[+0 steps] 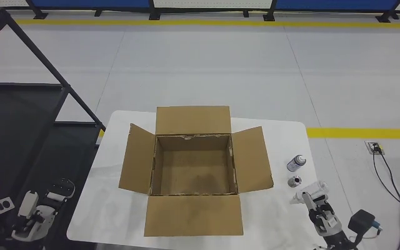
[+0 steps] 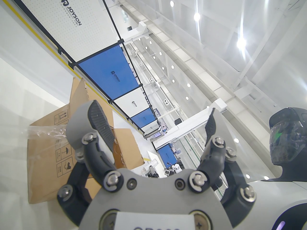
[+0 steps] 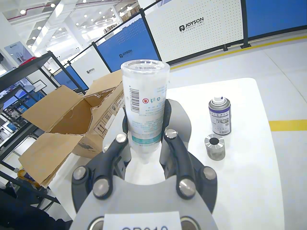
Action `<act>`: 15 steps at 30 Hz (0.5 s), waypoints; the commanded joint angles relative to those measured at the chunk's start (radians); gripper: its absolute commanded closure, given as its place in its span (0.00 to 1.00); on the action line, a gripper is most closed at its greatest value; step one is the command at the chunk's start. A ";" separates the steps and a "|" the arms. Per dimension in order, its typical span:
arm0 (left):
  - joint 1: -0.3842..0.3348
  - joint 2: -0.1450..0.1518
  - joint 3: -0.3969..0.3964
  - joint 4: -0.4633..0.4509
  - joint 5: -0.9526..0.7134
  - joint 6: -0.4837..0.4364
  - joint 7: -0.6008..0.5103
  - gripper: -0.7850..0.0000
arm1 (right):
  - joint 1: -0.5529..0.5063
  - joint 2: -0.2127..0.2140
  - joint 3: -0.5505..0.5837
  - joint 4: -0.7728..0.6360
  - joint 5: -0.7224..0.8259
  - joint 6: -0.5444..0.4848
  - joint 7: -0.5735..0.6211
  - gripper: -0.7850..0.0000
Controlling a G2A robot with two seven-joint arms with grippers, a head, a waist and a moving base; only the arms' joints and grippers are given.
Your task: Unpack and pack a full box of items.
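Observation:
An open cardboard box [image 1: 194, 172] stands in the middle of the white table [image 1: 275, 212], flaps spread, its inside bare; it also appears as box [image 3: 72, 116] and box [image 2: 48, 149]. My right gripper [image 3: 144, 118] is shut on a clear plastic bottle [image 3: 144, 101] with a white label, held at the table's front right corner, where the bottle [image 1: 309, 190] lies just past the small items. My left gripper [image 2: 153, 120] is open with nothing between its fingers, off the table's front left corner [image 1: 34, 215].
A purple spray can [image 1: 295, 163] and a small metal cylinder [image 1: 294, 182] stand near the table's right edge, also seen as can [image 3: 219, 117] and cylinder [image 3: 214, 147]. A black metal rack [image 1: 37, 106] stands left of the table.

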 commanded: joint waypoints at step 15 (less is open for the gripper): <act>0.000 0.000 0.000 0.000 0.000 0.000 0.000 0.00 | 0.000 0.000 0.000 0.000 0.000 0.000 0.001 1.00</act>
